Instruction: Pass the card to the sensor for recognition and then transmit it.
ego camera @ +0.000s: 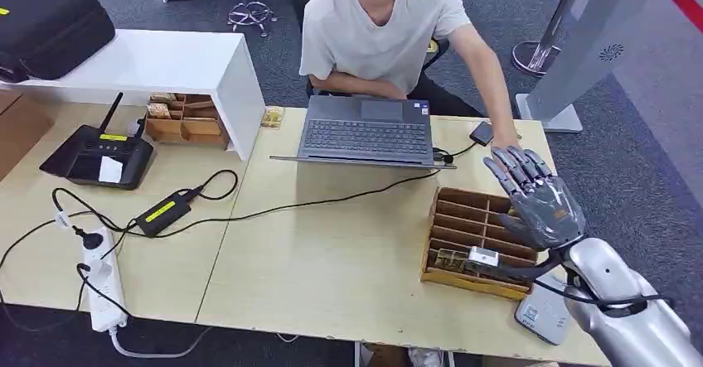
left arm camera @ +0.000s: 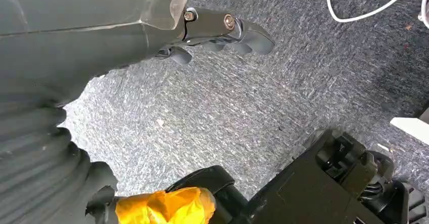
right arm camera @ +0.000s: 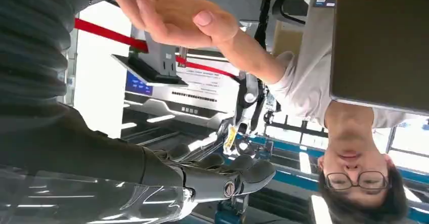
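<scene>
Head view: right hand (ego camera: 537, 200) raised over the slotted wooden organizer tray (ego camera: 464, 218) on the pale wooden counter (ego camera: 332, 251), fingers (ego camera: 514, 168) spread, holding nothing. Seated person's hand (ego camera: 501, 141) reaches toward it, just beyond the fingertips. Card's whereabouts: cannot tell. Left hand (left arm camera: 222, 32) hangs above grey carpet (left arm camera: 253, 97), fingers nearly straight, empty.
</scene>
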